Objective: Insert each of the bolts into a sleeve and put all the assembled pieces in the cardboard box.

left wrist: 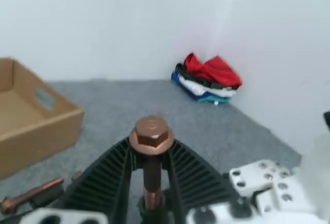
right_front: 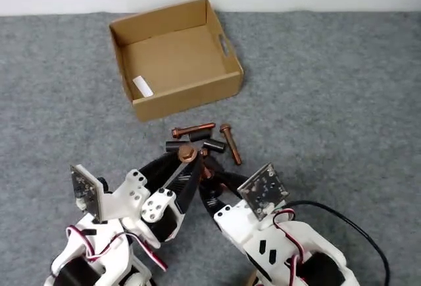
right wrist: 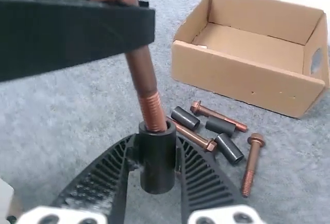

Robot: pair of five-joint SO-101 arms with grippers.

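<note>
My left gripper (left wrist: 150, 172) is shut on a copper bolt (left wrist: 150, 147), held head up; in the right wrist view the bolt (right wrist: 147, 95) points down with its threaded tip just inside a black sleeve (right wrist: 156, 154). My right gripper (right wrist: 154, 167) is shut on that sleeve, holding it upright. In the high view both grippers meet around the bolt head (right_front: 187, 154) just in front of the loose parts. Three more bolts (right wrist: 251, 162) and three sleeves (right wrist: 229, 148) lie on the grey carpet. The cardboard box (right_front: 174, 56) stands open behind them.
Grey carpet (right_front: 342, 89) covers the whole floor, with free room to the left and right of the box. A white label (right_front: 142, 86) lies inside the box. A pile of folded clothes (left wrist: 209, 77) lies against the far white wall.
</note>
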